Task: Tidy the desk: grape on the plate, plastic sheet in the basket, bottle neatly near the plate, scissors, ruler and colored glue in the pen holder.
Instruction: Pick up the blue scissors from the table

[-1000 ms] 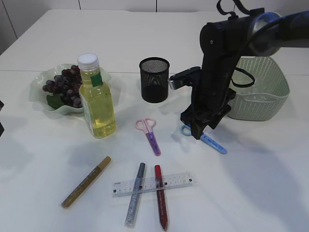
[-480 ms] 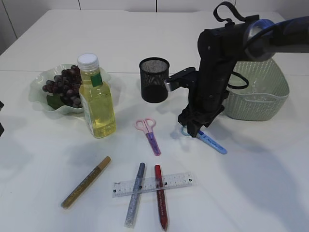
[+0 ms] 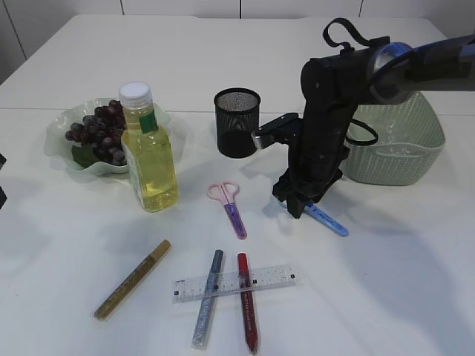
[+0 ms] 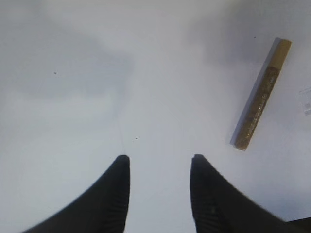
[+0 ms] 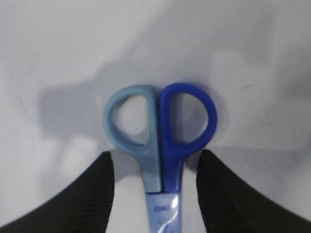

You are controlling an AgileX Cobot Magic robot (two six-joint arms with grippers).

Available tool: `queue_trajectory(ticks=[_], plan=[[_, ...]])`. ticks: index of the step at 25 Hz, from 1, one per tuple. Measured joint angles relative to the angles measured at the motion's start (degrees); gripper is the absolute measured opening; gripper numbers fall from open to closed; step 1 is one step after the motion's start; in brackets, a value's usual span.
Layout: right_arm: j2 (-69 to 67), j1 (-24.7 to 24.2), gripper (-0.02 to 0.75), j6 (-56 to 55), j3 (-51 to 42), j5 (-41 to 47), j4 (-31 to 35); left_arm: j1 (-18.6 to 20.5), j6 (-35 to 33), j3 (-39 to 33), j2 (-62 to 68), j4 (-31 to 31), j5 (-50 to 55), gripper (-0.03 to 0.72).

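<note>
Right gripper [image 5: 155, 167] jaws stand open, straddling the blue scissors [image 5: 160, 141] to pinch them for the holder [image 3: 237, 122] at 11 o'clock. Left gripper [image 4: 158, 165] jaws hang open and empty over bare worktop [image 4: 97, 73].

— What did the desk's surfaces look like?
— The table [image 3: 401, 282] was smooth and matt white. The blue scissors [image 5: 161, 127] had glossy plastic handles; the pen holder [image 3: 237, 122] was black wire mesh.

— And the rest?
— The bottle [image 3: 149, 156] was clear, shiny plastic with a white ribbed cap, the ruler [image 3: 236, 282] transparent plastic. The gold glue stick [image 4: 261, 93] glittered. The fingers [image 5: 82, 199] of the right gripper [image 5: 156, 191] looked matt black and finely ribbed.
</note>
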State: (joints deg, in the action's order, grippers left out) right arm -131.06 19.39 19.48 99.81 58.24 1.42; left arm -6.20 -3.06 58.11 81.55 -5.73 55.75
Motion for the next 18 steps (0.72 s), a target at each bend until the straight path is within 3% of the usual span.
queue_trajectory(ticks=[18], plan=[[-0.4, 0.0, 0.428, 0.1, 0.0, -0.4, 0.0, 0.0, 0.0, 0.0, 0.0, 0.0, -1.5, 0.298]])
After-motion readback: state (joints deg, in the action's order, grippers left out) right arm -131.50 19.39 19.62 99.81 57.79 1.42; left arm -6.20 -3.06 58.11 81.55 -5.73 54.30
